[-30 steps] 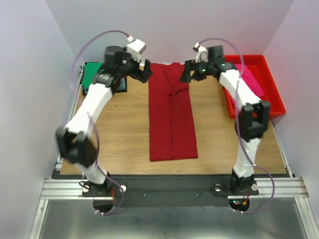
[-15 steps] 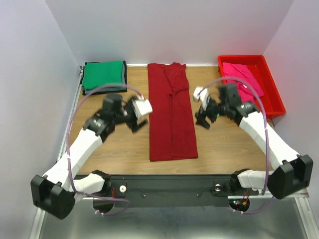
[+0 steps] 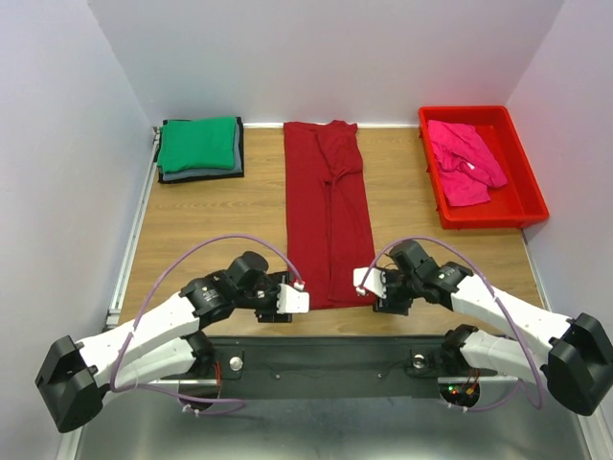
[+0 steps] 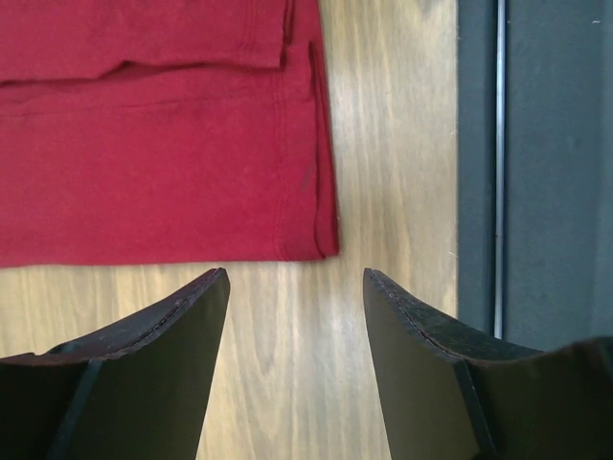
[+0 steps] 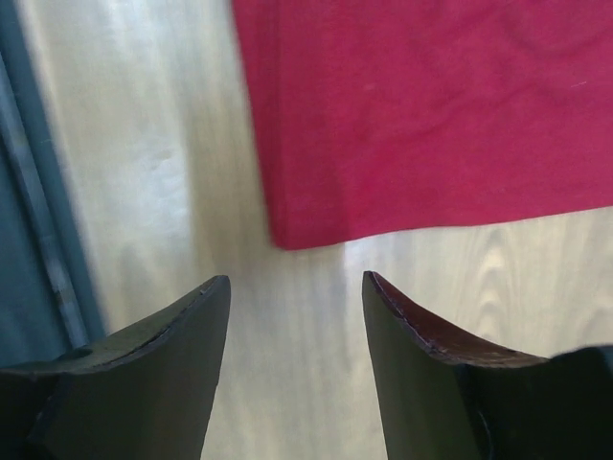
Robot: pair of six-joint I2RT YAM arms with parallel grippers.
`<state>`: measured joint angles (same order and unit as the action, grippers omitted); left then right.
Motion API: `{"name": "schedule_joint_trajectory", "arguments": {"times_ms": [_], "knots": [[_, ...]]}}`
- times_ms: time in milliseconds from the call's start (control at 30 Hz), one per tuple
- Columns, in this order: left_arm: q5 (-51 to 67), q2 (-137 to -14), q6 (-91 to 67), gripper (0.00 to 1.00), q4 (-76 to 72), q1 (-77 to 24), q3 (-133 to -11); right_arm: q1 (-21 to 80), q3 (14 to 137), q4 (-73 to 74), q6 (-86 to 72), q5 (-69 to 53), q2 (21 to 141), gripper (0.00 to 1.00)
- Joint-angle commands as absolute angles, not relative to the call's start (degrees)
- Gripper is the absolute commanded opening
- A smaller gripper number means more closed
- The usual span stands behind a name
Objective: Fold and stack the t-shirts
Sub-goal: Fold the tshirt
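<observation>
Maroon t-shirt (image 3: pixel 328 220), folded into a long strip, lies down the middle of the wooden worktop (image 3: pixel 211 225). Left gripper (image 4: pixel 295 278) and right gripper (image 5: pixel 295 280) hover released, one at each of its near corners, grasping nothing. Green t-shirt (image 3: pixel 196 144) sits folded on the dark grey t-shirt (image 3: pixel 201 175) at the far left; pink t-shirt (image 3: pixel 463 161) lies crumpled in the red tray (image 3: pixel 530 196) at the far right

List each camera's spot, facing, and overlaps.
Top external: above and behind the bases, looking down on the table; left arm and right arm show.
Left wrist: on the left arm, facing the dark red shirt's near left corner; open left gripper shows.
Right wrist: facing its near right corner; open right gripper shows.
Shared: all see that shirt.
</observation>
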<state>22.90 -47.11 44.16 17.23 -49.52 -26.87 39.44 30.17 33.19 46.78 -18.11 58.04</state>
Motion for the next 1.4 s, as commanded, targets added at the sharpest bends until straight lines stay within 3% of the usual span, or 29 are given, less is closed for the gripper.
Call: {"name": "schedule_joint_trajectory", "arguments": {"times_ms": [0, 433, 633, 733, 833, 867, 933, 1100, 1367], "knots": [[20.66, -47.72, 46.67, 0.70, 10.99, -50.62, -25.49, 41.39, 30.59, 21.36, 49.57, -15.56, 58.18, 0.62], [22.77, -52.11, 47.64, 0.70, 5.89, -51.85, -23.82, 47.28, 25.67, 18.37, 54.84, -17.93, 60.29, 0.62], [20.92, -57.48, 50.01, 0.64, 3.96, -53.44, -24.08, 47.46, 23.73, 13.89, 55.98, -15.03, 65.38, 0.57], [19.78, -59.76, 51.41, 0.59, 3.08, -53.70, -23.99, 47.46, 22.85, 13.10, 55.99, -15.29, 66.18, 0.50], [19.07, -61.96, 51.59, 0.59, 2.03, -53.79, -24.61, 47.46, 22.76, 13.10, 55.64, -15.21, 66.88, 0.31], [18.99, -62.75, 51.68, 0.58, 1.59, -53.79, -24.61, 47.55, 22.76, 13.10, 55.72, -14.94, 67.32, 0.13], [19.07, -63.54, 52.29, 0.58, 0.79, -53.88, -24.61, 47.46, 22.85, 13.10, 55.64, -14.50, 67.41, 0.01], [18.64, -65.13, 54.31, 0.52, 0.26, -55.19, -24.35, 47.46, 23.38, 13.36, 54.23, -14.76, 66.97, 0.00], [19.77, -66.44, 57.39, 0.56, 1.41, -56.78, -25.14, 47.46, 24.34, 14.06, 53.00, -14.33, 66.97, 0.01]]}}
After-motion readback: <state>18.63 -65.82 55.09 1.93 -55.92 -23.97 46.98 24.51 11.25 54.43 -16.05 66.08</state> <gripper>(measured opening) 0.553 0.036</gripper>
